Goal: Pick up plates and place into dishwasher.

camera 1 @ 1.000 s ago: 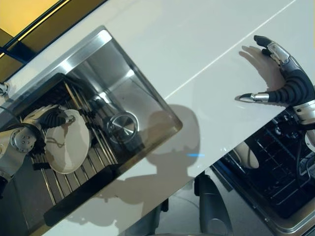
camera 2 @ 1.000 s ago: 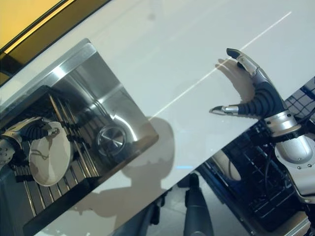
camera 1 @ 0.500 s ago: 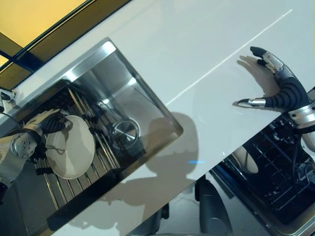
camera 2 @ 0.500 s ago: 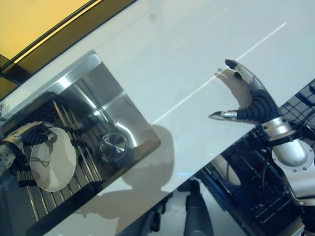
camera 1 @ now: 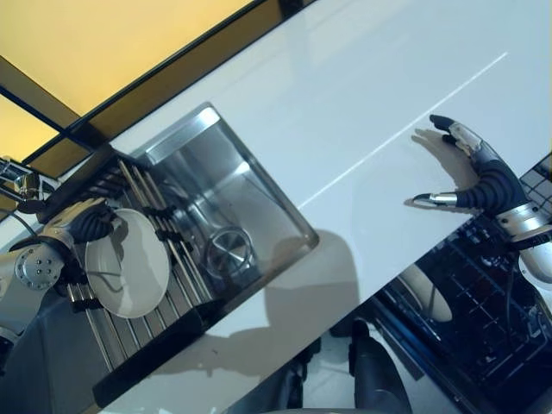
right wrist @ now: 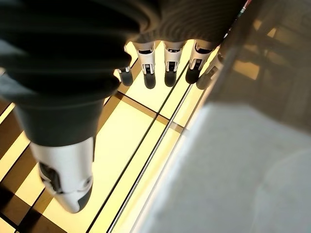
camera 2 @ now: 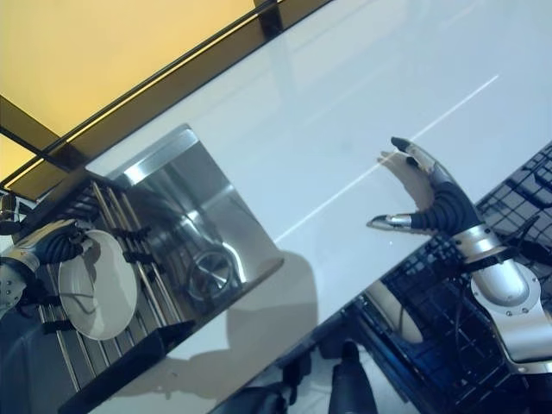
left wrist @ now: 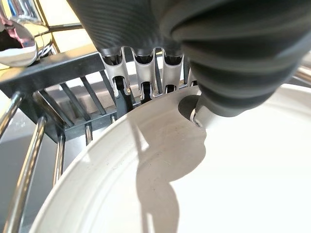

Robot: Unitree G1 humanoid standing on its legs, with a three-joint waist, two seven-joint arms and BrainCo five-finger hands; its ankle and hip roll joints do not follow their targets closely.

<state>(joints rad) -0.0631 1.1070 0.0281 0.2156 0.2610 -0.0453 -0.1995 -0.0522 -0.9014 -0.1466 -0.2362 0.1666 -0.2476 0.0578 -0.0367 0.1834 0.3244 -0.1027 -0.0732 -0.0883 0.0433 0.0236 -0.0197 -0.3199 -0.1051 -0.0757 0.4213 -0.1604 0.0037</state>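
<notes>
A white plate (camera 1: 128, 263) is gripped at its rim by the left hand (camera 1: 79, 226), whose fingers are curled over the edge, above the drying rack (camera 1: 121, 323) in the steel sink (camera 1: 226, 194). The right hand (camera 1: 477, 177) is held open, holding nothing, over the white surface (camera 1: 345, 103), beside the dishwasher rack (camera 1: 496, 302), in which a second plate (camera 1: 429, 291) is seen.

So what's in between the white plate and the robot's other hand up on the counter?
In the left eye view, past the plate come the rack's bars, the steel sink with its round drain, then bare white counter up to the right hand.
</notes>
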